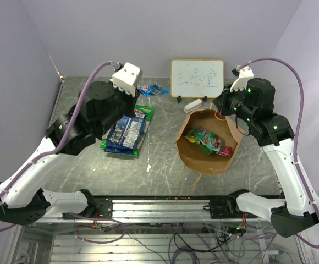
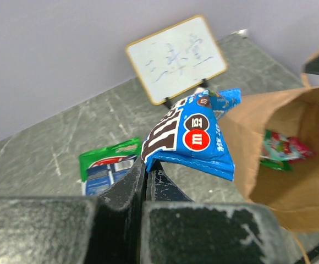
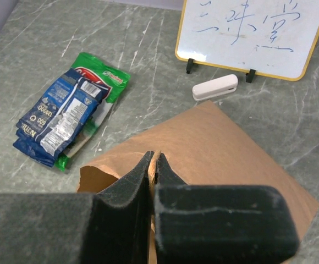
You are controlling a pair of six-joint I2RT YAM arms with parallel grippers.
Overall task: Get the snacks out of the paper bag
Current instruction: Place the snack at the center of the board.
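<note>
The paper bag [image 1: 191,157] sits on the worktop [image 1: 159,165] in front of my right arm with its mouth open. A green packet [image 1: 205,139] and a red one lie inside. My right fingers [image 3: 148,165] are closed tight on the bag's far rim, pinning it so the mouth stays wide.

My left fingers [image 2: 140,170] are pressed together on a corner of a small blue packet [image 2: 195,137]. They hold it in the air, outside the bag and near the whiteboard [image 1: 197,78]. A dark blue bag [image 1: 125,132] lies on top of a green bag [image 1: 144,111] on the worktop, well to the left of the paper bag.

I judge this step to be carrying the blue packet away to set it down. The next move calls for lowering it beside that pile and parting my left fingers. Then I would reach into the bag for one of the packets still inside, with my right grip staying on the rim.
</note>
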